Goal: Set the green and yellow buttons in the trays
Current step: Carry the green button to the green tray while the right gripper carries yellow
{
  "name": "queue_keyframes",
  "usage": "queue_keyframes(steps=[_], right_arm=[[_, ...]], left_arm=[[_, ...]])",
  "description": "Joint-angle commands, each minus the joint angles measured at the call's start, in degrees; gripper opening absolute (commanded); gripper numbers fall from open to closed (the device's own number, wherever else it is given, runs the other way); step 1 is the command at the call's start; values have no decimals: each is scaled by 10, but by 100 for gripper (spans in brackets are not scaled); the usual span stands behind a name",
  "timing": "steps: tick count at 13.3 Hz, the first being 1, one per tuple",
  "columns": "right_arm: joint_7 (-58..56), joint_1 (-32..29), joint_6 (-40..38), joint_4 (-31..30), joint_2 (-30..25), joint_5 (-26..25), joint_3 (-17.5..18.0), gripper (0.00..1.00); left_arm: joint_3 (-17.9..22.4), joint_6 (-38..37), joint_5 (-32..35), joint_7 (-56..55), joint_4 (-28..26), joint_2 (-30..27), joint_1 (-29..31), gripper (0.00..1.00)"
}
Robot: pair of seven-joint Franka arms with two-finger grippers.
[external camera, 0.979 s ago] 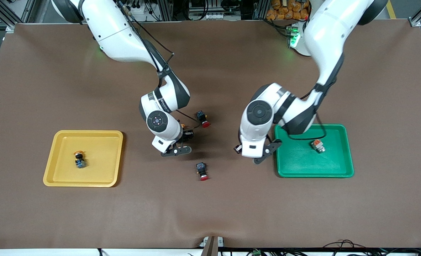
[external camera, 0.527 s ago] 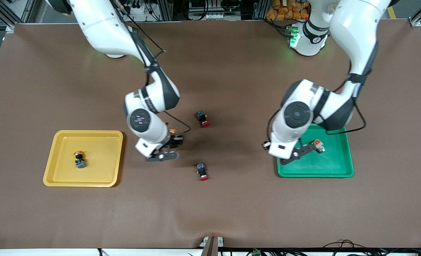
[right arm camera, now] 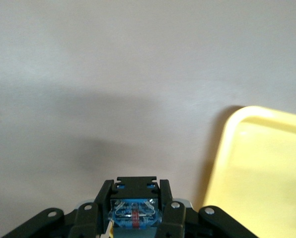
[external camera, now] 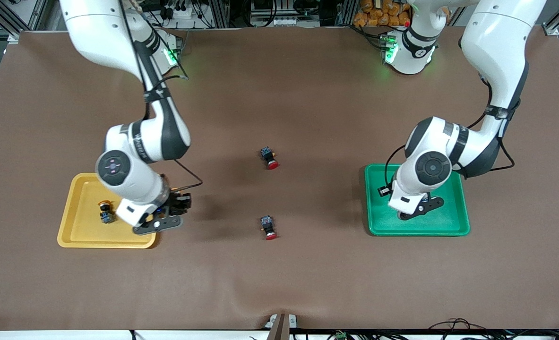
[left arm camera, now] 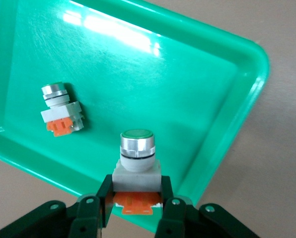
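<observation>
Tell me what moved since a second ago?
The right gripper carried its yellow button from mid-table to the yellow tray's edge. The left gripper carried its green button over the green tray. Both stayed shut on them. The trays, tray buttons and red buttons stayed.

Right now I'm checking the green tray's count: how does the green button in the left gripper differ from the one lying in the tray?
The held green button is clamped by its white body in the left gripper, over the green tray; the loose green button lies free on the tray floor. The held one's orange block sits between the fingers; the loose one's shows fully. Both share silver collars and white-grey bodies.
</observation>
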Motion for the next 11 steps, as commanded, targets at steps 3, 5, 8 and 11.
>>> queue_keyframes(steps=[3,5,8,11], right_arm=[[-163,-97,-1,15,15,4,7,0],[-203,-118,27,10,33,8,7,0],[-214,-132,36,9,50,7,7,12],[-214,-133,35,7,51,8,8,100]], left_arm=[[-5,73,-5,10,-38,12,22,0],[-5,73,-3,18,-37,16,27,62],[-7,70,-9,46,-32,-3,34,100],[-7,38,-10,49,-17,-57,35,100]])
